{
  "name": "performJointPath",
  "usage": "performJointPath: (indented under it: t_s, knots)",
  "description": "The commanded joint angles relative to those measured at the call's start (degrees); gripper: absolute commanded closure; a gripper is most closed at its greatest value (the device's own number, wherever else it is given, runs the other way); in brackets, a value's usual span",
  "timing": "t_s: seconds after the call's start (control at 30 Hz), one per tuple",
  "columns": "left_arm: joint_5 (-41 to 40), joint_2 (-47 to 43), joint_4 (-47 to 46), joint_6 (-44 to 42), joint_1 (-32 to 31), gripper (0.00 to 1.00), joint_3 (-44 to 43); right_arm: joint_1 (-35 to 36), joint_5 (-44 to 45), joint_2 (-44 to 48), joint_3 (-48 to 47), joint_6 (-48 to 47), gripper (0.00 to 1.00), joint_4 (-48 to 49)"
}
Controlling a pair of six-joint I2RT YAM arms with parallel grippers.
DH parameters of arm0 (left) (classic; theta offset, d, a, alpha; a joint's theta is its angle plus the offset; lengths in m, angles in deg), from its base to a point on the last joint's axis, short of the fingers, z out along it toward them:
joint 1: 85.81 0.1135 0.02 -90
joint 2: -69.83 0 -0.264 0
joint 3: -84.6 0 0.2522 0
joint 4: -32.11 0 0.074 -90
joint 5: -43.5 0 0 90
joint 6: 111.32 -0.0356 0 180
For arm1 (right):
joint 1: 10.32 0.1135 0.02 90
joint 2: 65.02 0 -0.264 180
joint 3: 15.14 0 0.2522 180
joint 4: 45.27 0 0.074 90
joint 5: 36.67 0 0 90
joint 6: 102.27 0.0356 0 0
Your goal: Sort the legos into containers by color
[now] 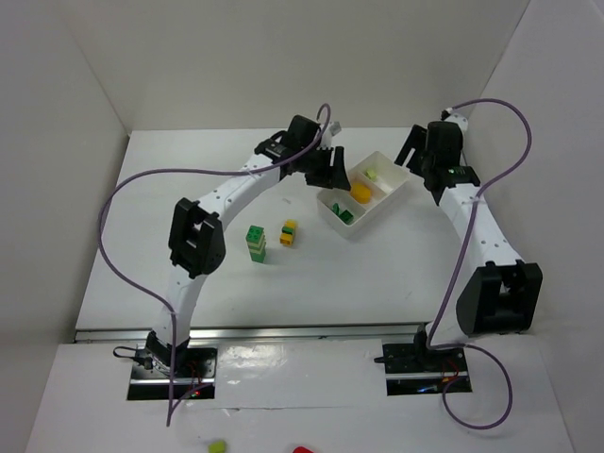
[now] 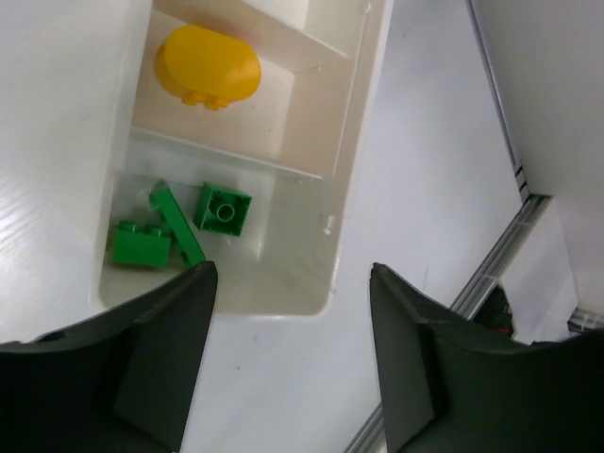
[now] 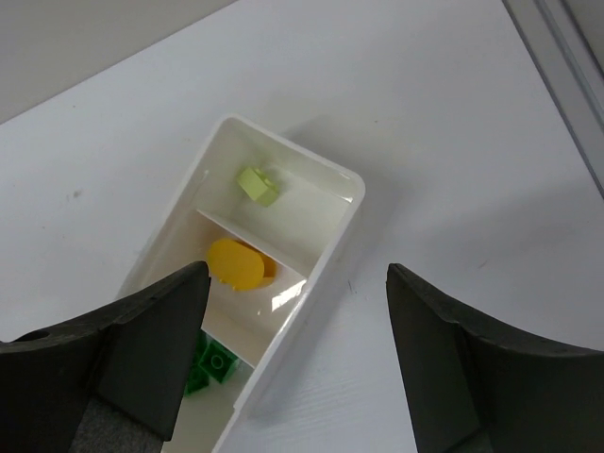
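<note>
left gripper (image 2: 291, 276) spread wide, empty, hovering over near end of white tray (image 1: 385, 206). right gripper (image 3: 297, 274) likewise spread, empty, above same tray. green legos (image 2: 223, 208) in end compartment, yellow piece (image 2: 208, 64) in middle, pale green brick (image 3: 258, 184) in far one. green stack (image 1: 256, 243) and yellow-green stack (image 1: 289, 232) on table (image 1: 377, 283), just left of tray, not touching it.

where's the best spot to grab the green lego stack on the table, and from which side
Come straight down from above and close on the two flat side faces of the green lego stack, around mid-height. It stands upright on the table, clear of the yellow-topped stack beside it, so there is likely room on both sides.
</note>
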Motion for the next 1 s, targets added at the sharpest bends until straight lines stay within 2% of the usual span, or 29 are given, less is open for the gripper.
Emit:
performJointPath:
  t_s: [0.0,0.07,0.1,0.17,0.2,0.27,0.33,0.4,0.53,0.67,0.77,0.8,0.97]
  knots:
    - [-8.1,-10.5,3.1,-4.2,-0.3,0.35,1.1,0.0,0.0,4.5,0.7,-0.8,0.17,-1.6]
    - [-15.2,-16.2,4.2,-5.6,-0.3,0.42,4.3,0.0,-4.1,6.2,1.3,-0.8,0.17,-1.6]
    - [-18.3,-18.3,4.2,-5.6,-0.3,0.44,8.9,0.0,-6.2,6.7,1.9,-0.8,0.17,-1.0]
    - [-26.0,-25.2,5.6,-5.6,-0.3,0.44,14.1,3.2,-10.5,8.0,3.8,-0.2,0.17,0.7]
    - [-27.4,-27.5,5.6,-4.9,0.6,0.44,19.3,5.1,-10.6,8.7,4.8,0.3,0.17,0.7]
    - [-28.1,-31.7,6.3,-3.4,3.4,0.38,23.7,11.7,-10.0,8.7,5.7,0.8,0.17,0.7]
    - [-29.4,-37.4,6.9,-2.7,4.7,0.24,29.0,17.3,-9.0,8.7,7.4,2.2,0.17,0.0]
    - [-32.7,-40.1,7.6,-3.2,4.7,0.09,33.6,19.8,-8.5,8.2,8.6,3.7,0.17,0.0]
    - [-35.2,-43.4,8.2,-2.7,4.7,0.00,40.5,22.9,-7.0,6.8,10.3,4.3,0.17,0.0]
    - [-34.2,-43.4,8.2,-0.9,4.7,0.00,44.8,24.1,-6.5,6.2,9.8,4.3,0.16,-0.6]
    - [-39.3,-42.8,8.2,0.8,1.8,0.00,47.2,24.6,-5.3,5.7,8.3,4.3,0.16,-1.2]
    - [-41.2,-42.8,8.8,1.3,1.2,0.02,47.2,24.6,-5.3,5.7,8.3,4.3,0.16,-1.2]
    - [-40.3,-42.8,9.4,2.8,0.5,0.14,50.2,24.6,-4.8,5.7,8.3,4.3,0.15,-1.9]
